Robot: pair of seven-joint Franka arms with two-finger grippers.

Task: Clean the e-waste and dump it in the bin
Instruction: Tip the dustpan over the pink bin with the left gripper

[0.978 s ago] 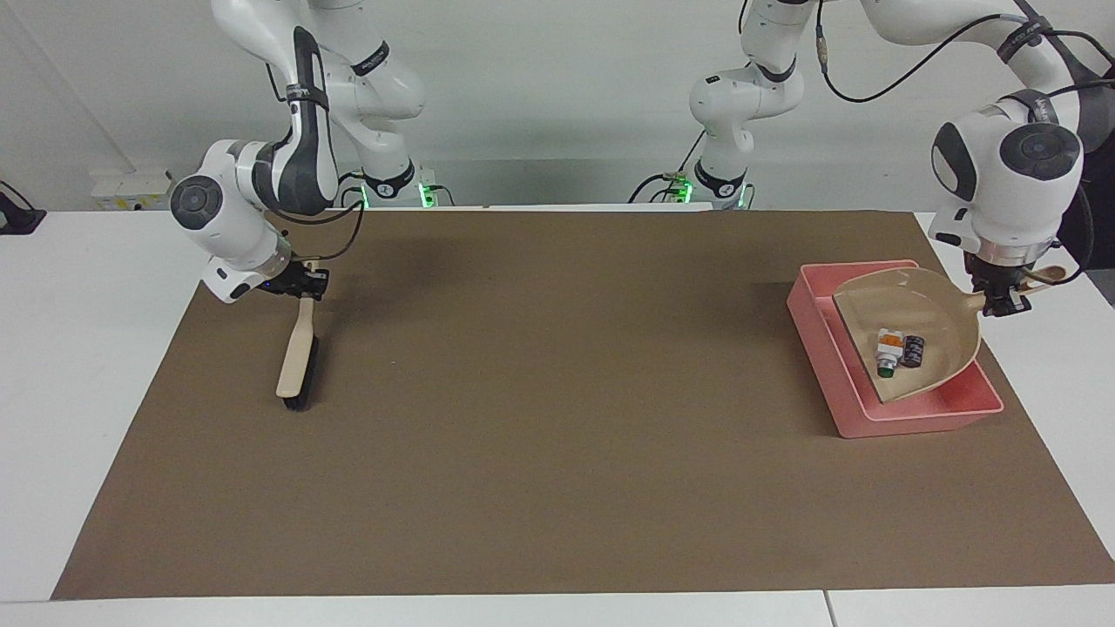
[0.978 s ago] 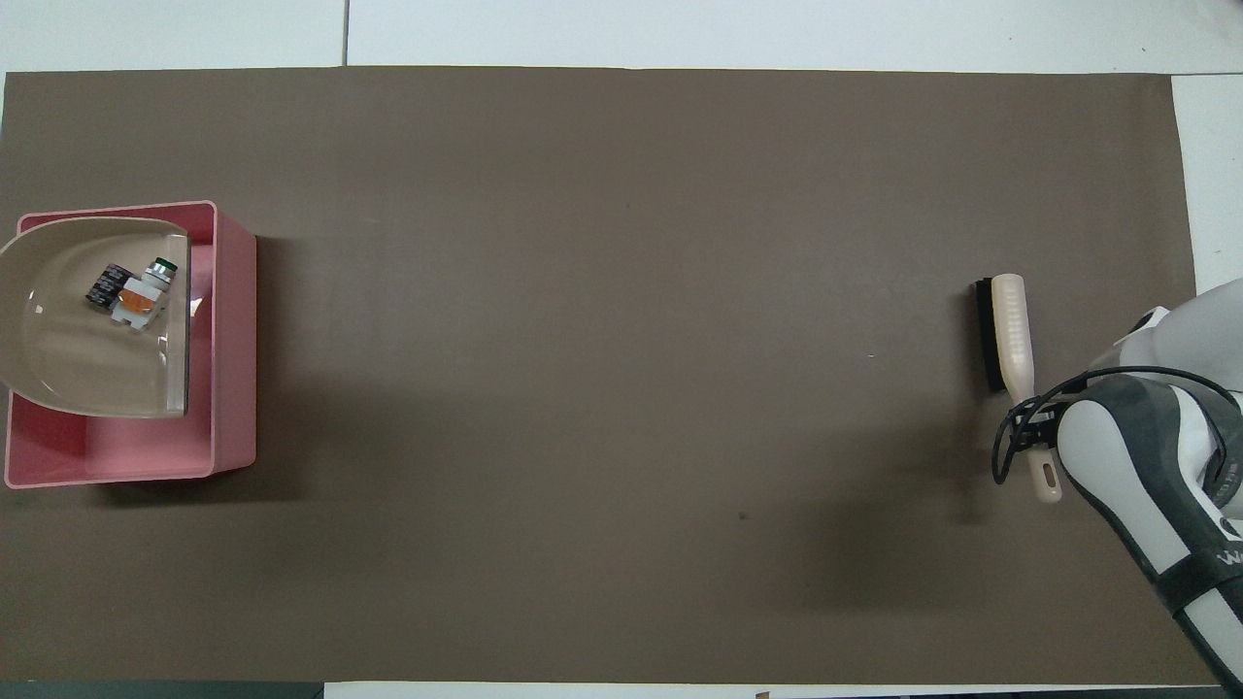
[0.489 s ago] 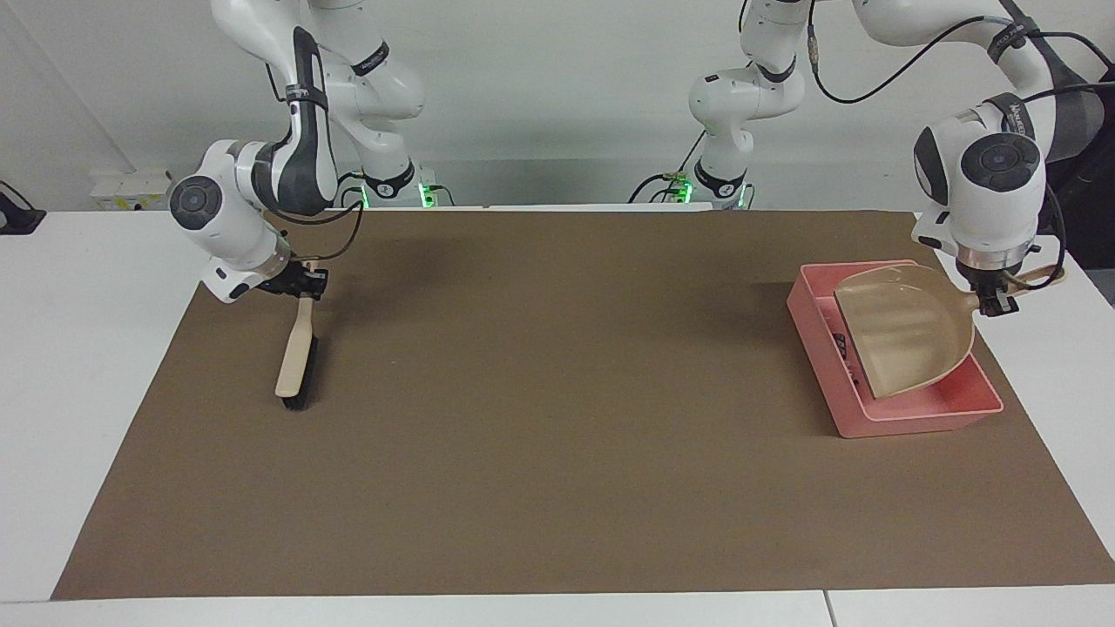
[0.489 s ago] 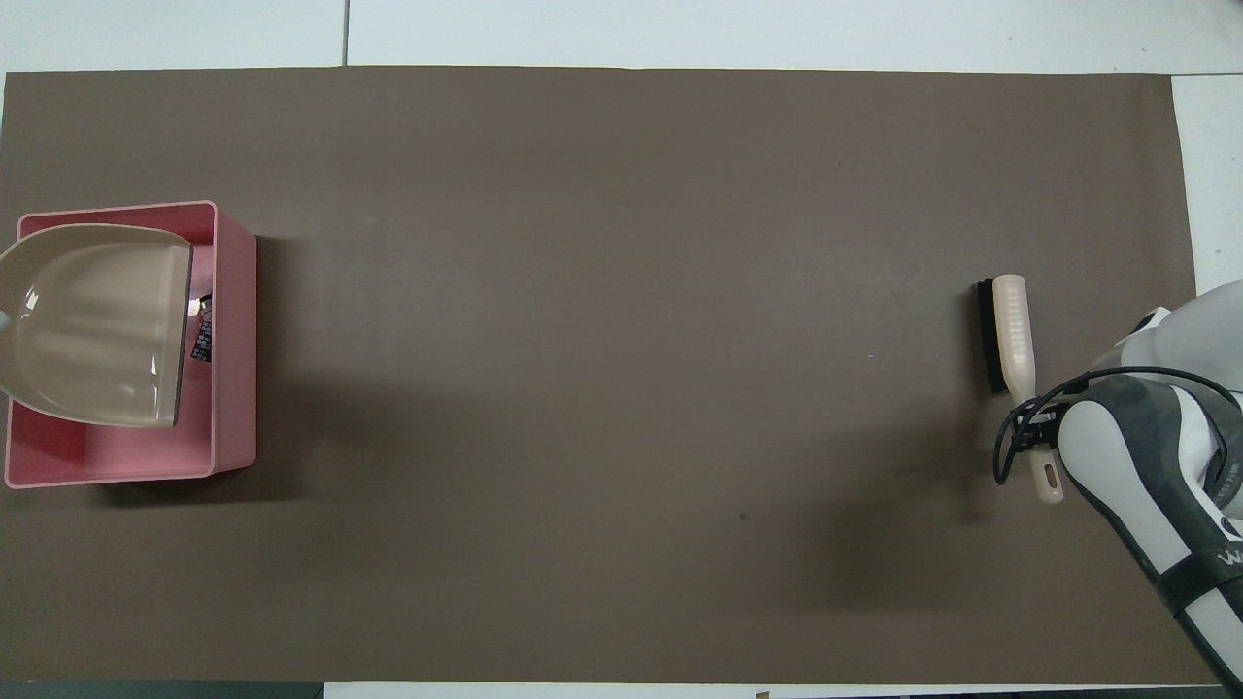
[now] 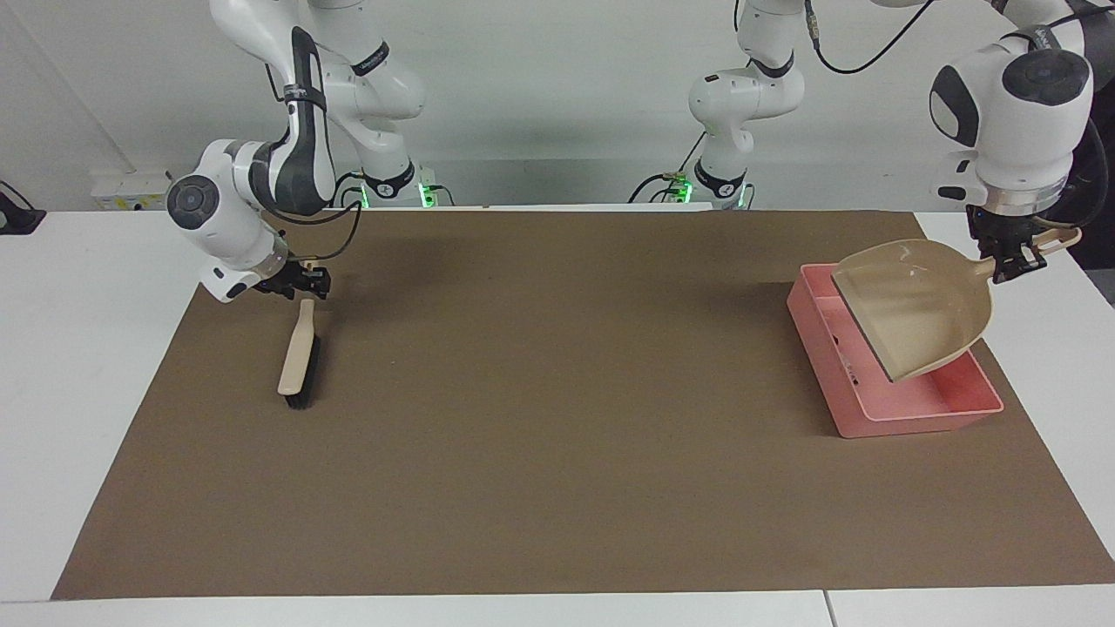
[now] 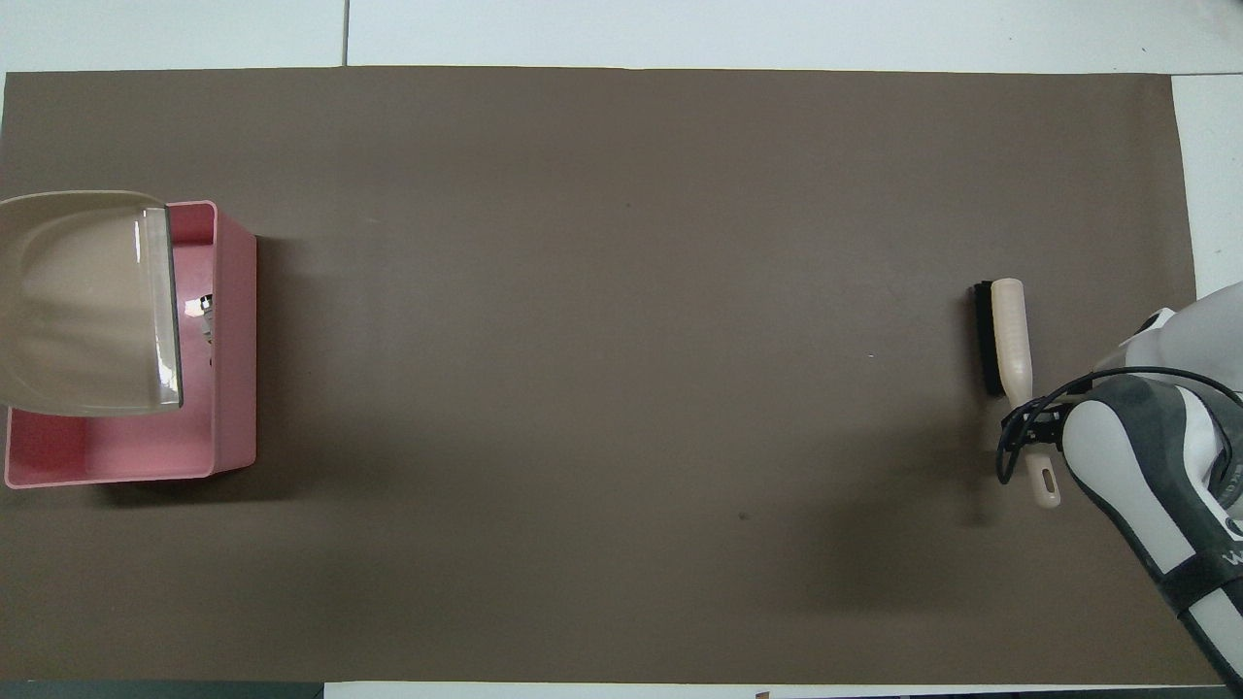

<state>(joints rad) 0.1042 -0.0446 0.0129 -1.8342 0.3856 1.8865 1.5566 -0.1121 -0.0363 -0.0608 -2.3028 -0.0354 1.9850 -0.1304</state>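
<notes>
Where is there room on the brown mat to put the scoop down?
The widest bare patch of the brown mat runs between the brush and the pink bin. It is crowded at the left arm's end: the left gripper holds the dustpan tilted over the bin. The right gripper holds the brush's handle.

A white worktop [image 5: 78, 348] spans both views, built of adjoining panels with visible seams along its edges. A large brown mat [image 5: 557, 418] covers most of its surface, leaving white margins at both ends. A plain pale wall [image 5: 540, 96] rises at the robots' end of the worktop. A white socket strip [image 5: 131, 187] sits at the wall's foot. Lighting is even and diffuse, casting soft shadows on the mat
</notes>
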